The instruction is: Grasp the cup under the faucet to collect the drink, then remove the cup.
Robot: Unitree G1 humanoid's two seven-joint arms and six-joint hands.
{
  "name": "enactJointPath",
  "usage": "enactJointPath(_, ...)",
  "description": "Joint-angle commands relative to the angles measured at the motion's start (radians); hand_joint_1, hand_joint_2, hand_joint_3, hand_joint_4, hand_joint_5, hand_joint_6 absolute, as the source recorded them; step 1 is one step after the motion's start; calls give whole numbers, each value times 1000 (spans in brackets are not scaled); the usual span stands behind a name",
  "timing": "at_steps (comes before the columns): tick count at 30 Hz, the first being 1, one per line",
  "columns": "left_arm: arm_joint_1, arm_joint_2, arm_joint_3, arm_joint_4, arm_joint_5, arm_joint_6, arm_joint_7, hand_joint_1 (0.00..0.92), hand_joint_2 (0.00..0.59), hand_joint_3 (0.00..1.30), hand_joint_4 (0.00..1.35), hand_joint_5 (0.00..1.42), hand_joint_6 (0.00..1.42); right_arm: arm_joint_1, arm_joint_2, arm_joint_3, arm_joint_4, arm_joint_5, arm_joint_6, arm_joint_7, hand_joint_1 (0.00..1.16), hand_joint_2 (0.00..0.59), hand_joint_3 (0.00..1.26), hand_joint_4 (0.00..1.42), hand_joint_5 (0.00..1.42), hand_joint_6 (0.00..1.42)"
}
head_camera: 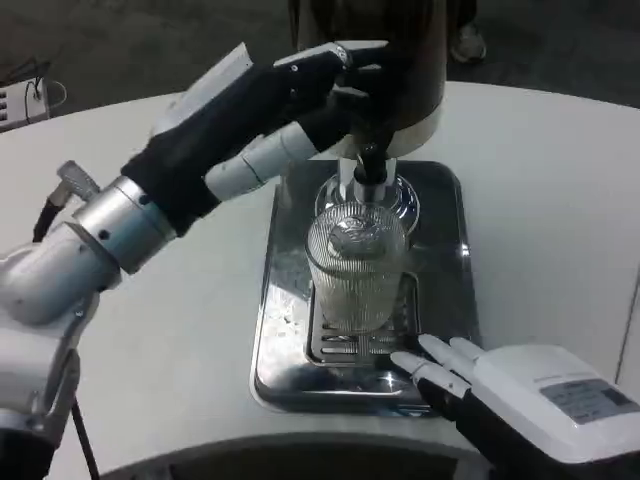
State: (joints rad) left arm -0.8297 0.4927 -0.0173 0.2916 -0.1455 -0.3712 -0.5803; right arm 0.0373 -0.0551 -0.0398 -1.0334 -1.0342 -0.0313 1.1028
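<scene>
A clear ribbed glass cup stands upright on the grate of a steel drip tray, right under the black faucet of a dark drink dispenser. My left hand reaches up to the dispenser, its fingers lying on the tap area above the faucet. My right hand sits at the tray's near right corner, fingers pointing toward the cup's base, a short gap away and holding nothing.
The round white table spreads around the tray, with its front edge close below my right hand. A white device with cables lies at the far left edge.
</scene>
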Motion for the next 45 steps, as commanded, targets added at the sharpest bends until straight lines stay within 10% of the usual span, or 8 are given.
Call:
enactJointPath(1,-35,-20,-13,47,27,-11,-20,14,61,264,268,355,365,18,17,-27,-14,20,-34,5,629,434,95,0,16,65)
enactJointPath(30,-143,-13,-149,155,287,-176,-52,0,50,256,248,318,312,34,40,-107,-14,86,-45,2,619,438,95,0,27,65)
enactJointPath(38,-161,-1,-173,177,341,-231,-40,0,55,255,246,316,293,39,84,-187,-14,183,130,-22,603,404,19,0,74,80)
enactJointPath(45,-158,17,-193,172,375,-265,-22,0,55,253,246,316,291,35,46,-207,-14,248,259,-78,602,389,1,0,75,53)
